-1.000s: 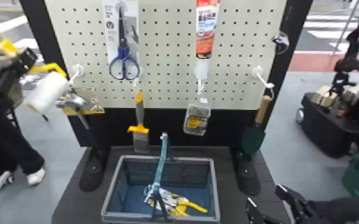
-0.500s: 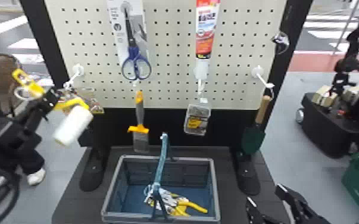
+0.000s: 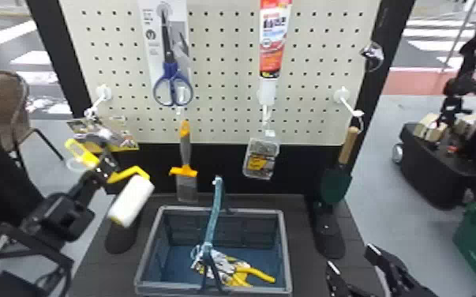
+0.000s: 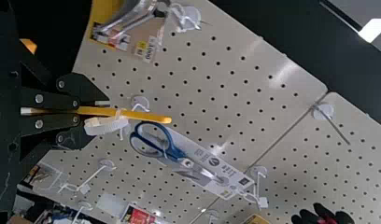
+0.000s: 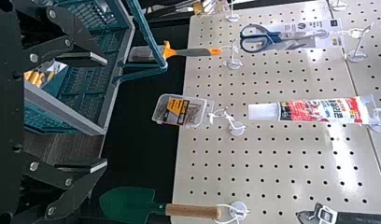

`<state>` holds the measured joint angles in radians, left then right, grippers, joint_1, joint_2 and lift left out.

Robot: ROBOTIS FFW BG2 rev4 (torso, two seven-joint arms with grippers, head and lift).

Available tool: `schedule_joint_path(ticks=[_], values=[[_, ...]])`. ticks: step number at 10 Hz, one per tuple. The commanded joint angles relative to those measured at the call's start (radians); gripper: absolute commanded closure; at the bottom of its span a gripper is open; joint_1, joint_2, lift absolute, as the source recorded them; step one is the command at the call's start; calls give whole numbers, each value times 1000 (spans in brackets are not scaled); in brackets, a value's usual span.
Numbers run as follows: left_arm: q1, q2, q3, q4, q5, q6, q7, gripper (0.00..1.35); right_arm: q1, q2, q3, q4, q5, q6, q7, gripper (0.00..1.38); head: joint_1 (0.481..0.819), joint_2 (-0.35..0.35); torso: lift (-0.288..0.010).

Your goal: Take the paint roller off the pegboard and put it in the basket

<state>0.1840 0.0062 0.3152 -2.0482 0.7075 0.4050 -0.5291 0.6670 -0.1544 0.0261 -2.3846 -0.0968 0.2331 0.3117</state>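
Observation:
At the left of the head view my left gripper is shut on the yellow handle of the paint roller, whose white sleeve hangs left of and above the basket. Seen from the left wrist, the gripper pinches the roller's yellow handle, a white tie looped round it. Pliers with yellow grips lie inside the basket. My right gripper is parked at the lower right, right of the basket; in the right wrist view the gripper stands open, its fingers wide apart.
Scissors, a putty knife, a small box, a tube and a trowel hang on the pegboard. A carded tool hangs behind the roller. The basket's handle stands raised.
My left arm has carried the roller rightward and down, from beside the pegboard's left edge towards the basket. The scissors have swung slightly. The right gripper looks nearly unmoved.

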Motion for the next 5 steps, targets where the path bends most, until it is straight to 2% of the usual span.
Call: schedule_joint_path(ticks=[1,3,5], values=[[10,8,-21,47,20,-5,-9,1222,1,-1,0,-2,-1,0,0,498,549,0,-100],[-29,24,-65,194,44,-28,-78,1222,-1,-1,0,0,-1,0,1,498,549,0,-100],[-67,31,-110,282,40,-25,-85,1222,-3,-1,0,0,-1,-8,1,498,549,0,-100]])
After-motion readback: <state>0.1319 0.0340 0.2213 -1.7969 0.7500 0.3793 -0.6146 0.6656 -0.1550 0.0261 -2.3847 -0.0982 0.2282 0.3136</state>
